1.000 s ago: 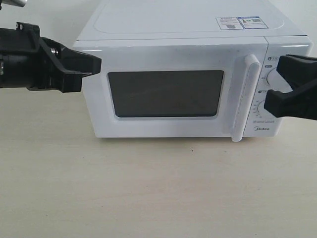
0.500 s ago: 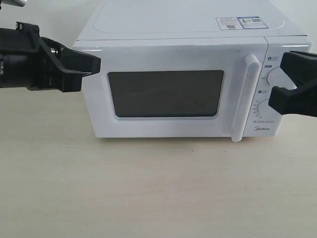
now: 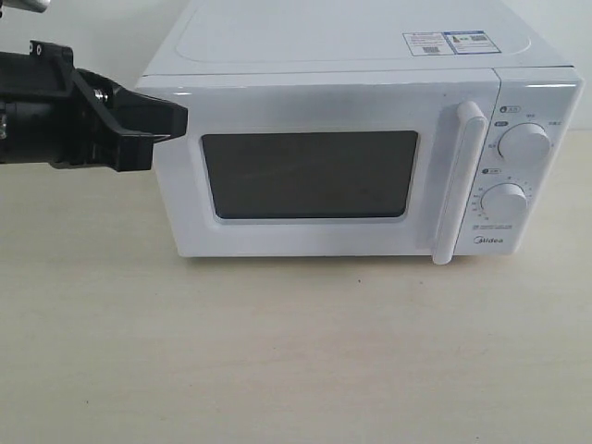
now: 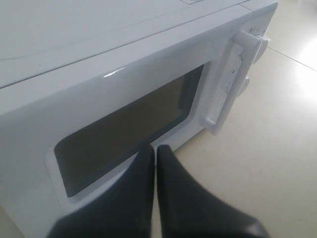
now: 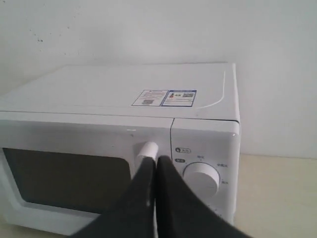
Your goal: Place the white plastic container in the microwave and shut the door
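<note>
The white Midea microwave [image 3: 361, 148] stands on the table with its door [image 3: 310, 174] closed; the dark window and the vertical bar handle [image 3: 460, 180] face me. The white plastic container is not in view in any frame. My left gripper [image 3: 180, 118] hovers at the microwave's upper left front corner, shut and empty; the left wrist view shows its black fingers [image 4: 156, 151] pressed together over the door window [image 4: 129, 129]. My right gripper [image 5: 156, 161] is out of the exterior view; its wrist view shows it shut and empty, back from the handle top [image 5: 147, 149] and upper knob [image 5: 202, 179].
Two round knobs [image 3: 525, 143] sit on the control panel at the microwave's right. Stickers [image 3: 451, 43] lie on its top. The beige tabletop [image 3: 296, 351] stretches in front of the microwave. A pale wall [image 5: 148, 29] stands behind it.
The right gripper, which was in front of the knobs at the right edge, has withdrawn out of the exterior view. The left gripper has stayed still.
</note>
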Controlling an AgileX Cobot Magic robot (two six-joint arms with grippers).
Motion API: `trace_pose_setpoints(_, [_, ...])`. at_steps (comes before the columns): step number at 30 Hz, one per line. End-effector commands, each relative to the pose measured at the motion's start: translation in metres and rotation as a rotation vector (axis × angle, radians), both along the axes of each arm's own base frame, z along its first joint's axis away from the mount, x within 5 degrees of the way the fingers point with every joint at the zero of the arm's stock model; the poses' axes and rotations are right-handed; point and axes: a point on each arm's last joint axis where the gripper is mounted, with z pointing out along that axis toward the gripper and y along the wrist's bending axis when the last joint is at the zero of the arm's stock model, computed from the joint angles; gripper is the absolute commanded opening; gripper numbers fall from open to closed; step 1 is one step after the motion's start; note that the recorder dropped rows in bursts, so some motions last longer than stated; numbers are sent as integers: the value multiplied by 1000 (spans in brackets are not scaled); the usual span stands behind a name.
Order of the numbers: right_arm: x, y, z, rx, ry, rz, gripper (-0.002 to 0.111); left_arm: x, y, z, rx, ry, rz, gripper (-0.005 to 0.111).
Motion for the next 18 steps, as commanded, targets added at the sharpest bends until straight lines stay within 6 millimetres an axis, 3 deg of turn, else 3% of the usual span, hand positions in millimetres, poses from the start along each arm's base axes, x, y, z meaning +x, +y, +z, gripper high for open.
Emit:
trace_pose_setpoints(1, [-14, -6, -8, -39, -8, -27, 0, 0, 0, 2, -6, -5, 5, 4])
trace_pose_setpoints(13, [-46, -16, -102, 52, 47, -122, 0, 0, 0, 2, -6, -5, 5, 4])
trace_pose_setpoints(18, [-48, -16, -104, 60, 36, -122, 0, 0, 0, 2, -6, -5, 5, 4])
